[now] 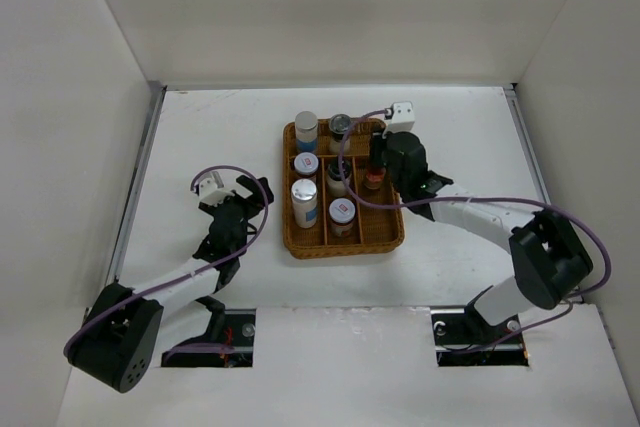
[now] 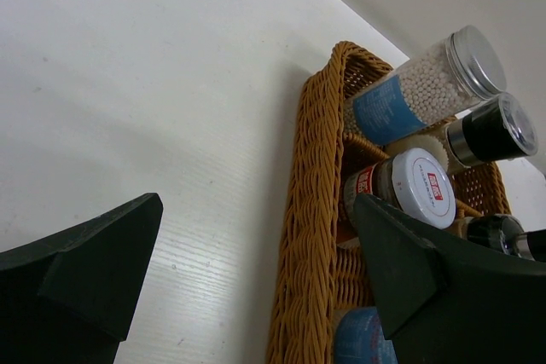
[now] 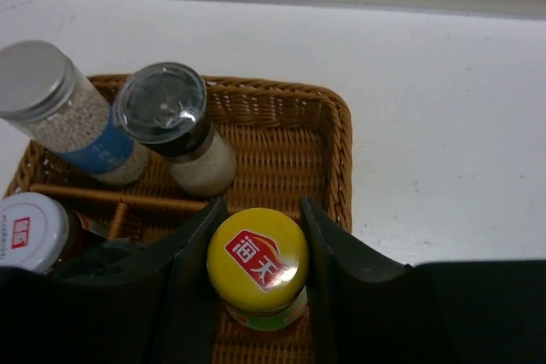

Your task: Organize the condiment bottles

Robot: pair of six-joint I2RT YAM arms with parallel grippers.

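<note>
top view: the wicker tray (image 1: 345, 247) sits mid-desk (image 1: 200, 127), with condiment bottles (image 1: 304, 202) upright in its compartments.
left wrist: the left gripper (image 2: 256, 202) is spread wide and empty, beside the tray.
right wrist: the right gripper (image 3: 260, 240) clasps the sauce bottle (image 3: 258, 266), which has a yellow cap with a red logo, in the tray's right column.

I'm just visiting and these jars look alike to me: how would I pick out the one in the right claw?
Find the brown wicker tray mid-table and look at its right-hand column, under the right claw. The bottle it grips is the only one with a bright yellow cap with a red logo; neighbours have silver, black or white tops.
</note>
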